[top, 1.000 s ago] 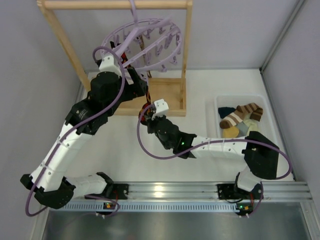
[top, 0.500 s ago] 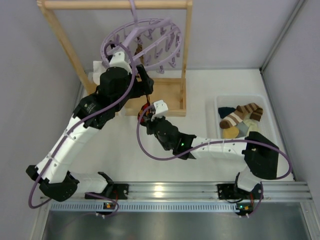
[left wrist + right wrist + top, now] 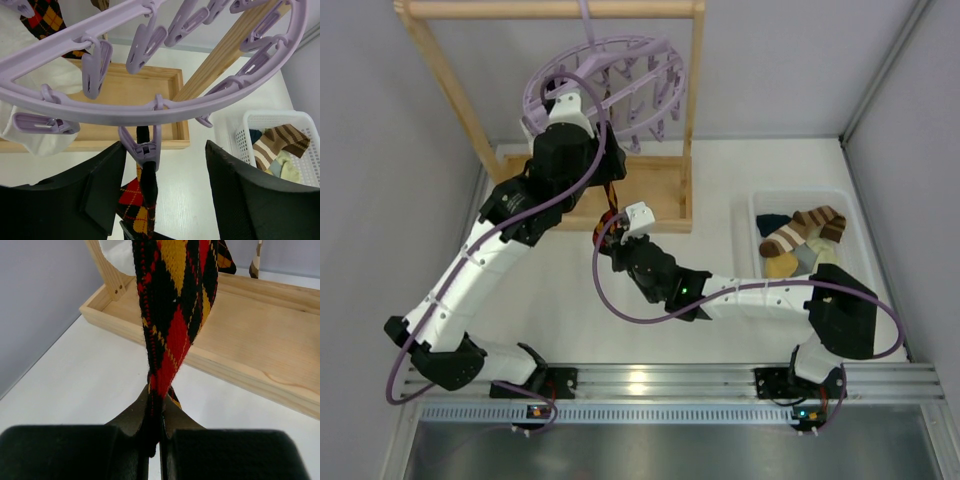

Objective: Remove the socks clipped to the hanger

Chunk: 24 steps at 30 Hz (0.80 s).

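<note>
The lilac round hanger (image 3: 610, 70) hangs from the wooden rack's top bar. In the left wrist view its ring (image 3: 150, 107) spans the frame, and one clip peg (image 3: 143, 149) grips the top of a black argyle sock (image 3: 135, 200). My left gripper (image 3: 164, 146) is open, its fingers on either side of that peg, not touching it. My right gripper (image 3: 160, 415) is shut on the lower end of the same sock (image 3: 172, 315), which is stretched taut above the rack's base. A white sock (image 3: 35, 142) and a second argyle sock (image 3: 45, 15) hang on other pegs.
The wooden rack (image 3: 550, 10) has slanted posts and a tray-like base (image 3: 655, 190) under the hanger. A white basket (image 3: 850, 215) at the right holds striped, navy and yellow socks; it also shows in the left wrist view (image 3: 300, 120). Grey walls stand left and right.
My left arm has reached slightly further back, bringing its gripper under the hanger ring around a peg. The hanger has swung slightly. My right gripper has stayed put holding the sock.
</note>
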Tool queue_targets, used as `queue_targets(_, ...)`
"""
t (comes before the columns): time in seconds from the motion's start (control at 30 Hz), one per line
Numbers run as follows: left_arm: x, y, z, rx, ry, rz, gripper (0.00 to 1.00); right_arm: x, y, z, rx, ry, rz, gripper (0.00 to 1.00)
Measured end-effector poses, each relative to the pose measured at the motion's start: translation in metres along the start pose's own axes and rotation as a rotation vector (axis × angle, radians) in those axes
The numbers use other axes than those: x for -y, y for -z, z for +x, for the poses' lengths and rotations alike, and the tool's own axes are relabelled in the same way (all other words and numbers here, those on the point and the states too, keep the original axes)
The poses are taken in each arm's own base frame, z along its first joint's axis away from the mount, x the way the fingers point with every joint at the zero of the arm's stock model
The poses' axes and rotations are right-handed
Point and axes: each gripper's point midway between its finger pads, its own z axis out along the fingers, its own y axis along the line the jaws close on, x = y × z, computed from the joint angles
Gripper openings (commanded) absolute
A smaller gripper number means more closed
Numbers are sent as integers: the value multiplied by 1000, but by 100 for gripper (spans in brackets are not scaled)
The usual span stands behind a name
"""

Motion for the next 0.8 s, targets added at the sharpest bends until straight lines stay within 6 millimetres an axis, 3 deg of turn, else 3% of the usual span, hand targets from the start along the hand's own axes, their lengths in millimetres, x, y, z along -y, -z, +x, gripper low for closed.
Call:
queue_targets(0.07, 0, -2, -1, 3, -10, -6, 61, -1, 1, 0, 0, -1, -3, 0)
queue_targets(0.3, -7, -10, 2, 5, -46, -51, 65, -3, 1, 0, -1, -2, -6, 0)
queue_targets(0.8, -17, -15, 1, 20, -79, -110, 50, -1, 3, 7, -9, -4, -5, 0)
